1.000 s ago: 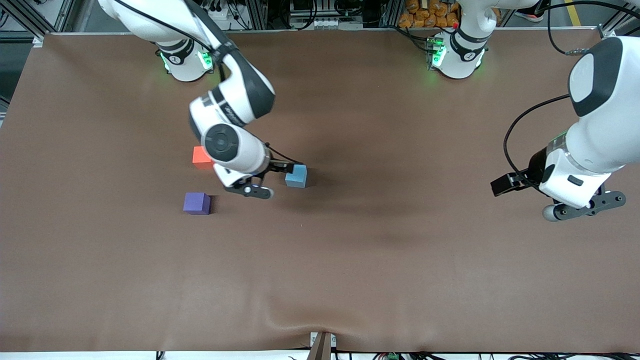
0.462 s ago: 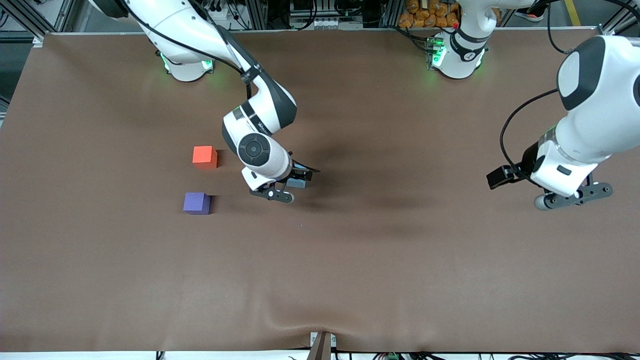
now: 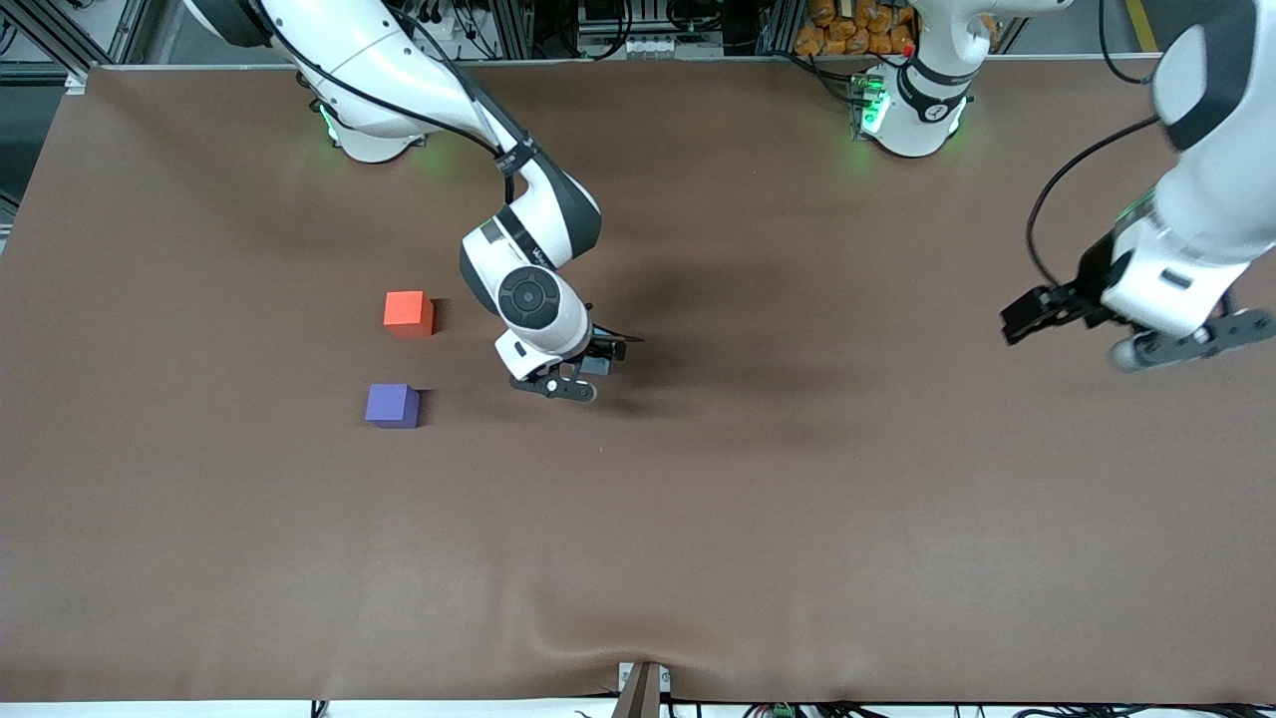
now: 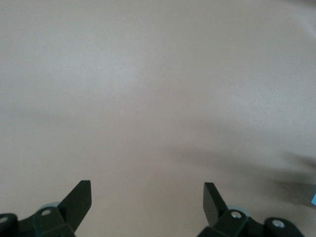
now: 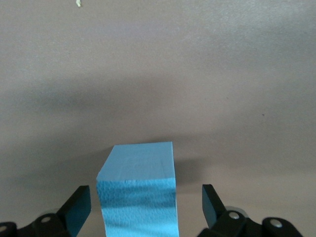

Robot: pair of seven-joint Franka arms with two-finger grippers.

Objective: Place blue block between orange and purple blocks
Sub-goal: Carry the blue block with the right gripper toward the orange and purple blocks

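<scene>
This is looking like a robotics lab: two white arms are standing bolted along one edge of a wide table [image 3: 698, 519] covered in brown matting. Aluminium framing [image 3: 90, 30], bundled cables [image 3: 638, 30] and green status lights [image 3: 865, 110] on the bases are showing past that edge.

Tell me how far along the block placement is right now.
Nothing is placed yet. In hand: the right gripper is down around the blue block, jaws open on either side, not clamped. Left: close, lift, and set it in the gap between the orange block and the purple block, which stand apart toward the right arm's end. The left gripper waits open over bare table.
</scene>
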